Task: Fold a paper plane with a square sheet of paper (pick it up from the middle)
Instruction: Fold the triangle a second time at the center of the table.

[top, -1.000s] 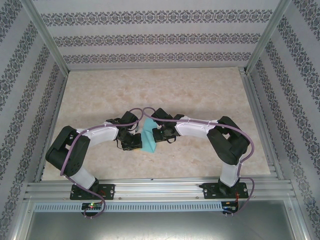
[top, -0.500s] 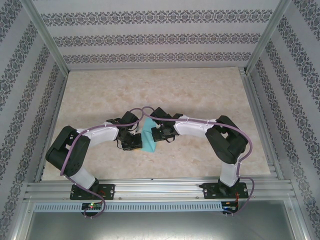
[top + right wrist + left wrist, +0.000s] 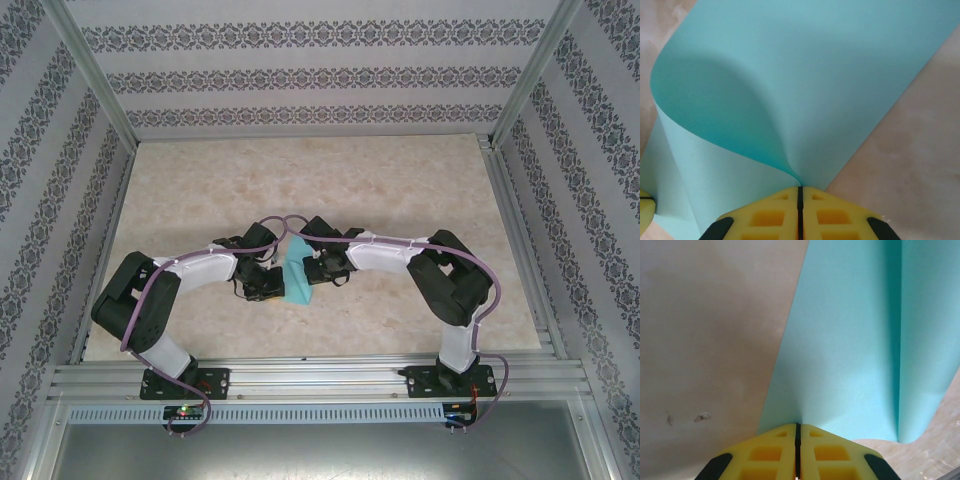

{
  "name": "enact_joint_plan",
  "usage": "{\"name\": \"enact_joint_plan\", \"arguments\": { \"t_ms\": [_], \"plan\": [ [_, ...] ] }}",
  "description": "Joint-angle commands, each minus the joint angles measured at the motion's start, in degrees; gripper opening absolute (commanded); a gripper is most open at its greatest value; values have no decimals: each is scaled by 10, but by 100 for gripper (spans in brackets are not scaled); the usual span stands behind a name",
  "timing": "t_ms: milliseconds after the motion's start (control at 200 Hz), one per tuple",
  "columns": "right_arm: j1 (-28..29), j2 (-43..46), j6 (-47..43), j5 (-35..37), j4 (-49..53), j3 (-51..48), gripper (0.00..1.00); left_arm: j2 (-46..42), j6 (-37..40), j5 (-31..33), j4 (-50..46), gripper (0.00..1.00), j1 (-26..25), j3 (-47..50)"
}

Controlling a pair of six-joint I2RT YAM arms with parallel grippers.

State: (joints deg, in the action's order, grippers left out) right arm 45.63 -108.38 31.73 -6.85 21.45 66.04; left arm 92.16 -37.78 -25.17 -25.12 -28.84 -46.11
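Paper mid-fold: my left tool (image 3: 797, 432) and right tool (image 3: 800, 195) are each clamped on an edge of the square sheet of paper (image 3: 805, 75), which curls between them over the counter (image 3: 400, 180). Next, I judge, edges must meet squarely before creasing.

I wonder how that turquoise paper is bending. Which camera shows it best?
The right wrist view: the paper curls over in a broad loop from shut jaws. The left wrist view shows the paper flatter, one layer overlapping. From above, the paper is a small strip between the arms.
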Motion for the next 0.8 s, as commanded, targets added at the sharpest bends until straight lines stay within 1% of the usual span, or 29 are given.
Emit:
{"name": "enact_joint_plan", "arguments": {
  "t_ms": [0, 270, 390, 490, 575, 689, 749, 794],
  "plan": [
    [7, -19, 11, 9, 14, 12, 9, 17, 9, 22, -11, 11, -11, 6],
    [7, -12, 20, 15, 12, 0, 9, 9, 1, 24, -9, 11, -12, 5],
    [7, -11, 20, 17, 12, -2, 9, -24, -13, 22, -3, 11, -12, -2],
    [7, -11, 19, 18, 10, -6, 8, -67, -34, 16, 13, 8, -4, -9],
    [7, -12, 21, 18, 10, -8, 8, -100, -67, -12, 65, 0, 22, 4],
    [7, -14, 22, 18, 6, -10, 8, -112, -133, -78, 185, 0, 64, 49],
    [7, -14, 23, 18, 6, -10, 8, -102, -160, -104, 238, 0, 74, 62],
    [7, -14, 24, 18, 5, -10, 8, -90, -170, -115, 257, 0, 75, 62]
  ]
}}
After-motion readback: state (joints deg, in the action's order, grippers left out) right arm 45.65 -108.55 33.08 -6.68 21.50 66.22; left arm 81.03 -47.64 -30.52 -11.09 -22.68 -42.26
